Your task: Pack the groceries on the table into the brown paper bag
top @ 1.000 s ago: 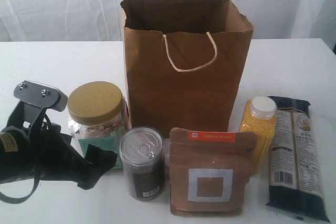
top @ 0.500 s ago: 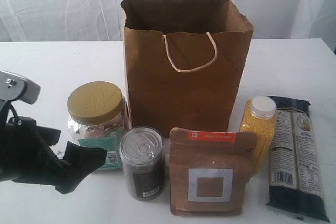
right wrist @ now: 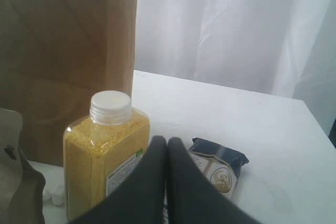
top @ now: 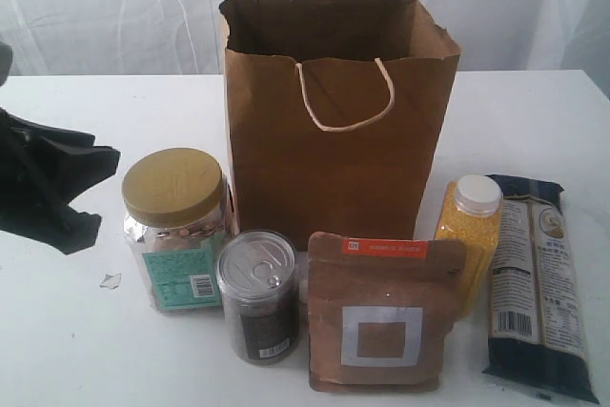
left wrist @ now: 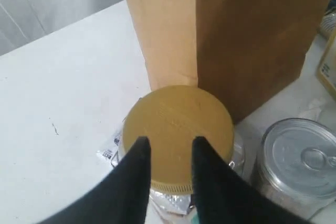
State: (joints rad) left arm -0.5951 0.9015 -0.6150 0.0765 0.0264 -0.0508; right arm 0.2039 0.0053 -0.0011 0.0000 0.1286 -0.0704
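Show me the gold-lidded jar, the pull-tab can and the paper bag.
gold-lidded jar (top: 173,188): exterior view, middle of its gold lid.
pull-tab can (top: 255,261): exterior view, on its silver top.
paper bag (top: 334,173): exterior view, on its front wall below the handle.

You had a white curtain draped across the back and a small pale scrap lying low left.

The left claw, tips slightly apart, points at the gold-lidded clear jar.
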